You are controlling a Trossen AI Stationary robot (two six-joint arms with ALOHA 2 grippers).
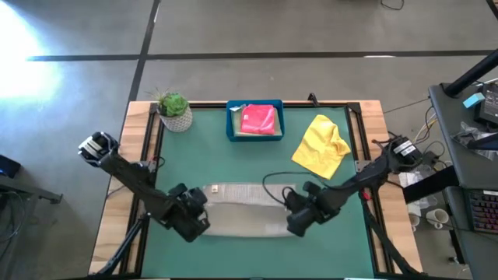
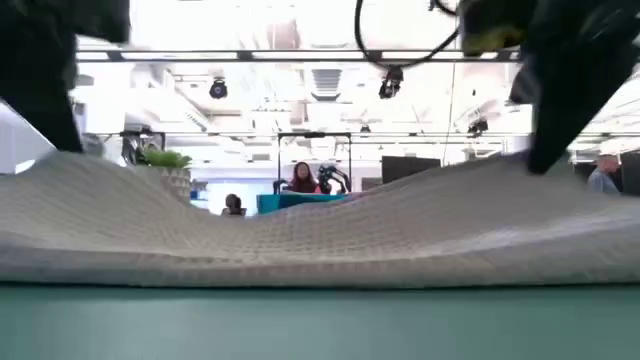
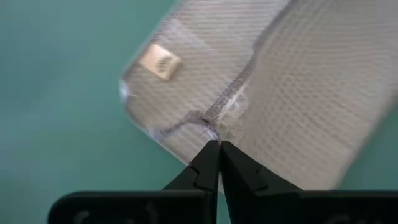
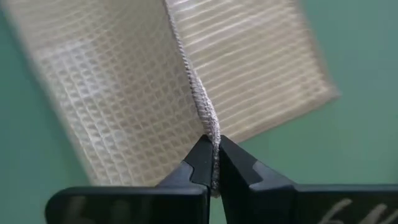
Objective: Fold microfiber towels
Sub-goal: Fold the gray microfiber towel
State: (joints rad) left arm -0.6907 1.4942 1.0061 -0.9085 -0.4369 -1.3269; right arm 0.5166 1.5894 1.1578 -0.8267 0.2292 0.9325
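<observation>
The light grey towel (image 1: pixel 241 208) lies folded along the table's near middle, with a small label (image 3: pixel 160 63) on its top. My left gripper (image 1: pixel 196 211) is shut on its left end. My right gripper (image 1: pixel 296 211) is shut on its right end. Between them the towel sags (image 2: pixel 300 235). The yellow towel (image 1: pixel 321 145) lies crumpled at the far right. The hot pink towel (image 1: pixel 259 119) lies in the blue tray (image 1: pixel 232 124). The lime and olive towels are not in view. My left gripper pinches the grey towel's stitched edge (image 3: pixel 208 127) at its left end between its two fingertips, coming from above. That end is raised and the cloth slopes down to the table. My right gripper pinches the towel's hemmed edge (image 4: pixel 208 124) at its right end between its two fingertips, from above. That end is raised off the table, and the cloth falls away on both sides.
A small potted plant (image 1: pixel 173 110) stands at the far left corner. The blue tray stands at the far middle. A dark cable (image 1: pixel 272 183) loops over the mat near my right gripper. Bare green mat (image 1: pixel 233 159) lies between the towel and the tray.
</observation>
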